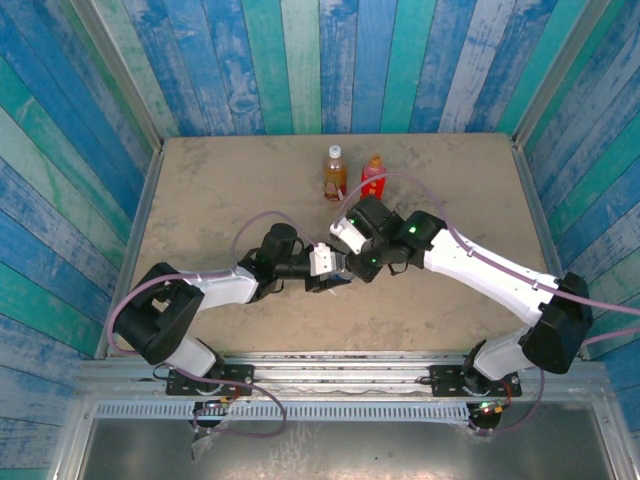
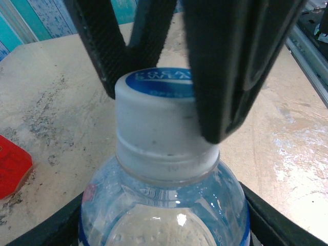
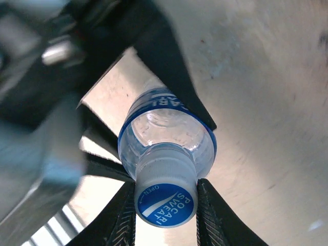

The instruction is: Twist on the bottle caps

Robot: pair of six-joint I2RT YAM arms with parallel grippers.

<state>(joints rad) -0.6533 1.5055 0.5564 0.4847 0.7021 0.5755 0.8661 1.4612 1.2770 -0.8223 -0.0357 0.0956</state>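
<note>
Right tool [image 2: 163, 110] pinched the blue-topped cap [image 2: 154, 128]; left tool [image 2: 164, 233] clasped the clear bottle [image 2: 164, 210], its long axis vertical in the left wrist view, cap toward the frame's top.

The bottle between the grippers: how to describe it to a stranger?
At the middle of the table, the left gripper holds a clear bottle by its body. Its cap, white with a blue top, sits in the right gripper; the brown bottle and red bottle stand farther back.

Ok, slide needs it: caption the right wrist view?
Right gripper pinching the blue-topped cap on the clear bottle, held around its body by the left gripper.
</note>
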